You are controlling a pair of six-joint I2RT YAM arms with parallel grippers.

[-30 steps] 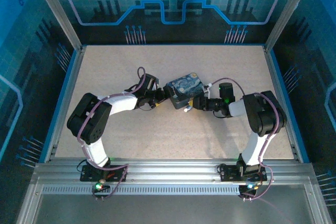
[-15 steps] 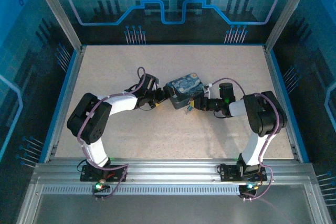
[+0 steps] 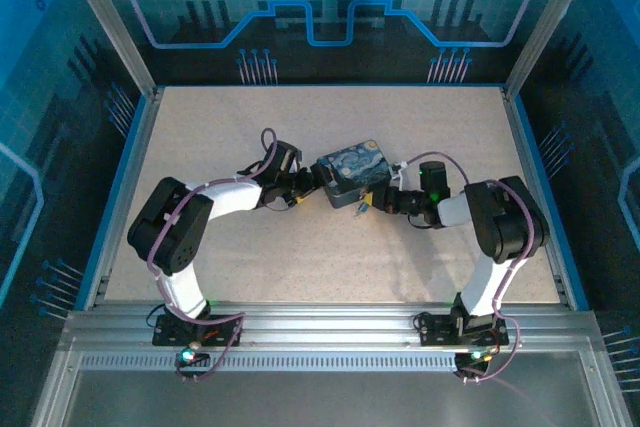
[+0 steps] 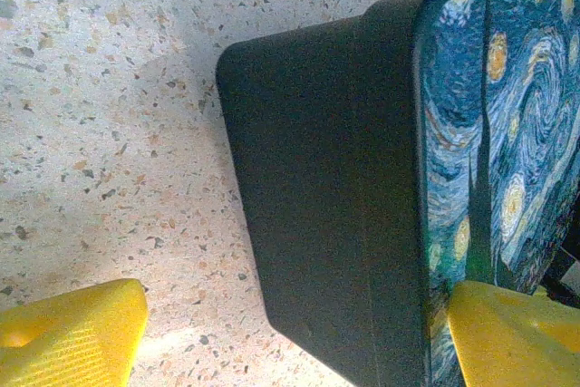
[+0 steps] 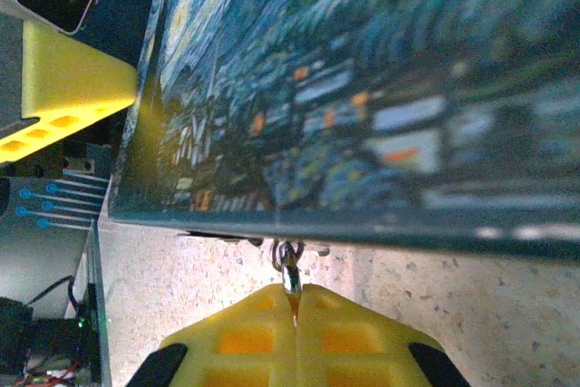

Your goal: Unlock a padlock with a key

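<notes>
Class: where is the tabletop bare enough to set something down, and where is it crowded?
Bare: the far strip between the tin and the back rail; the near-middle patch between the left arm and right arm; both far corners. Crowded: the centre, where both arms meet the tin.

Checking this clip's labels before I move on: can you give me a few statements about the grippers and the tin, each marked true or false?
1. The right gripper has its fingers closed together. True.
2. The tin lies in the table's far left corner. False: it lies near the middle, between the two grippers.
3. The left gripper has its fingers wide apart, one on each side of the tin. True.
4. The right gripper pinches nothing. False: a small metal piece hanging at the tin's edge sits between its fingertips. Whether it is the key or the padlock is unclear.
</notes>
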